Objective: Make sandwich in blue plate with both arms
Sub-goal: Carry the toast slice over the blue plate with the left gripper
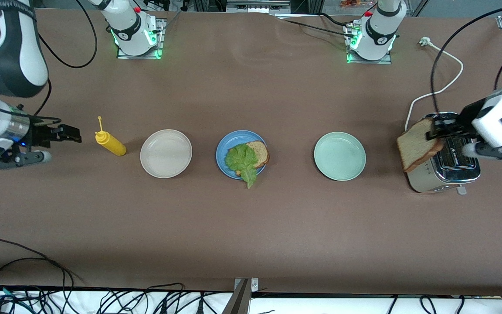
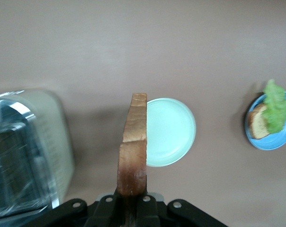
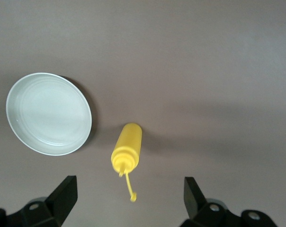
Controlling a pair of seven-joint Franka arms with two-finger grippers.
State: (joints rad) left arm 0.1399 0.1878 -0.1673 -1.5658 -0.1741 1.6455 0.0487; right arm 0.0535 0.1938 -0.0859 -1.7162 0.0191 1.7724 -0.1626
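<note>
The table [image 1: 251, 226] is plain matte brown. On it sit a medium-blue plate [image 1: 225, 150], a cream-white plate [image 1: 166, 153] and a pale mint-green plate [image 1: 340, 156]. The blue plate carries a speckled tan bread slice [image 1: 260, 152] with brown crust under a bright green lettuce leaf [image 1: 243, 161]. The squeeze bottle [image 1: 110, 143] is yellow, the toaster [image 1: 447, 168] silver and black. A second slice [image 1: 417, 148], tan with brown crust, sits in black fingers [image 1: 435, 130]

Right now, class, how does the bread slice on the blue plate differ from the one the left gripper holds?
The plate slice lies flat on the blue plate, partly under lettuce. The held slice hangs bare and on edge, clamped in the left gripper over the toaster. Both are tan, brown-crusted bread.
</note>
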